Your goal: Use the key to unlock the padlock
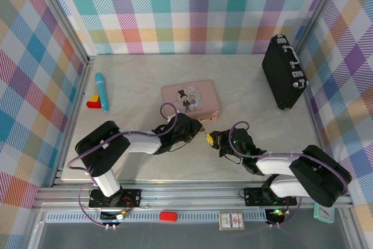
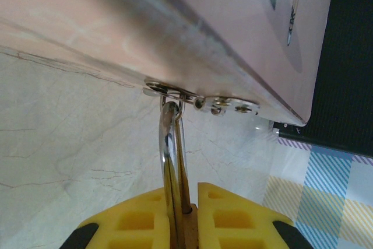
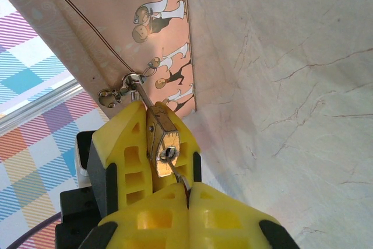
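Insertion looks to us the step in hand: the left tool (image 2: 186,217) grips the padlock (image 3: 161,135), hung on the clasp (image 3: 124,84) of the pink tin (image 3: 99,10), and the right tool (image 3: 189,205) pinches the key (image 3: 179,174) at the keyhole. Next we would seat it, then twist gently.

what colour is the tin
Pale pink tin, cartoon figures on its lid; shows best in the top external view.
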You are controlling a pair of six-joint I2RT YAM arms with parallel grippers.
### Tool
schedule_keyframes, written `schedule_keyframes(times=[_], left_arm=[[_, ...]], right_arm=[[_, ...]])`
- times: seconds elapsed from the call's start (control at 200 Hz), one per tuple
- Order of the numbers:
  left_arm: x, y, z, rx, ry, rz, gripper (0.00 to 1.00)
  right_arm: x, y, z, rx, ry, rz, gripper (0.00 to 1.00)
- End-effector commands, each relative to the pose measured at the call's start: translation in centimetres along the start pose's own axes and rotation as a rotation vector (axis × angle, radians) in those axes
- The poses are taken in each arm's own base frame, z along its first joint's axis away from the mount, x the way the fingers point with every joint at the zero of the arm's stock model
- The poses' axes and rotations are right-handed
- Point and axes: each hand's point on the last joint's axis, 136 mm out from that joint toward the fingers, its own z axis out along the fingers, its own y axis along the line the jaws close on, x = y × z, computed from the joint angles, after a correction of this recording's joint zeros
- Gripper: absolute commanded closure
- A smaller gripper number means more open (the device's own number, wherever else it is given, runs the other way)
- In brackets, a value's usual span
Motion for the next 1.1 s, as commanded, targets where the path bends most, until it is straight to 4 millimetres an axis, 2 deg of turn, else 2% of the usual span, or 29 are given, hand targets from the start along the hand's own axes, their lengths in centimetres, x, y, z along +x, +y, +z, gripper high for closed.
schedule_keyframes(times=[0.0, 0.68, 0.895, 1.095], left_arm=[[2.4, -4.9, -0.5, 0.169, 0.069, -0.006, 1.00], [3.1, -5.4, -1.4, 0.180, 0.064, 0.013, 1.00], [3.3, -5.7, -1.3, 0.183, 0.072, 0.014, 1.00], [3.3, -5.8, -1.1, 0.185, 0.075, 0.016, 1.00]], right_arm=[[0.1, 1.0, 0.2, -0.025, -0.010, -0.018, 1.00], [0.1, 1.3, 0.0, -0.031, -0.013, -0.023, 1.00], [0.4, 1.9, 0.1, -0.044, -0.006, -0.027, 1.00], [0.4, 1.6, 0.1, -0.039, -0.003, -0.024, 1.00]])
